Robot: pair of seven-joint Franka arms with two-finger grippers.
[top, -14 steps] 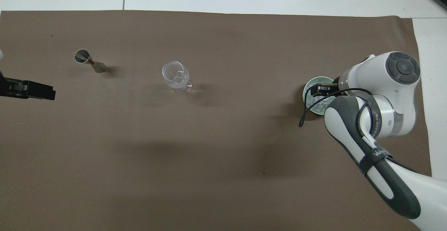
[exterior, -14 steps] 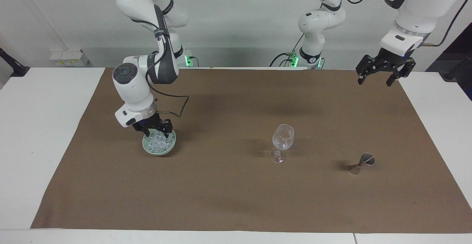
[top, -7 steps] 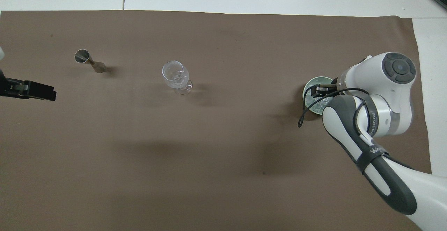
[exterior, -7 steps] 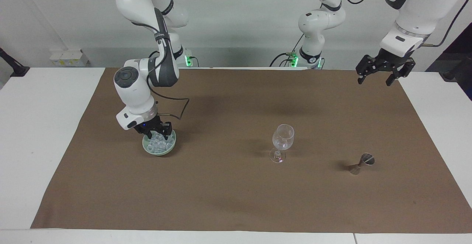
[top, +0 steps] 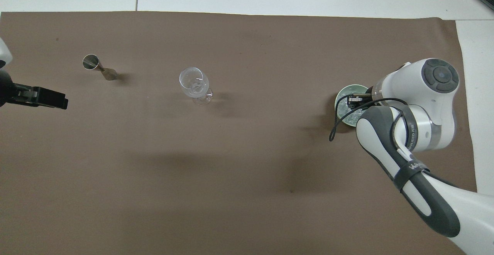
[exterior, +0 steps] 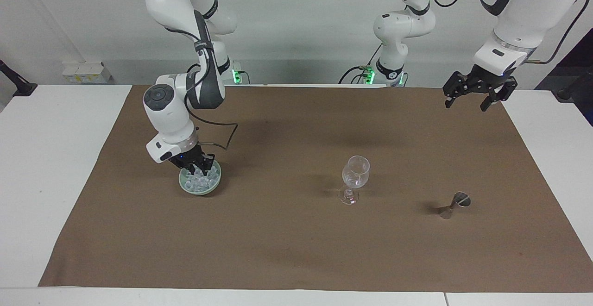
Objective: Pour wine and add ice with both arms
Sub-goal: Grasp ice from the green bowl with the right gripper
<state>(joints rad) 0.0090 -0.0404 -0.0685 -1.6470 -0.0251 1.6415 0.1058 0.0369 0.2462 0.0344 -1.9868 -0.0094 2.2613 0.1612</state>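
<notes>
Since the earlier frame the left gripper point(exterior: 473, 96) has shifted slightly toward the table's middle; it hangs with fingers spread and empty over the brown mat point(exterior: 296, 250). The right gripper point(exterior: 198, 167) dips into the ice point(exterior: 200, 182) in the green bowl point(exterior: 204, 191); its grasp cannot be told. The wine glass point(exterior: 355, 178) and the jigger point(exterior: 453, 204) stand apart.

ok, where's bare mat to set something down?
Bare mat between the wine glass and the ice bowl, and between glass and jigger. Crowded only at the bowl, where the right gripper dips into the ice. The left gripper waits, raised.
</notes>
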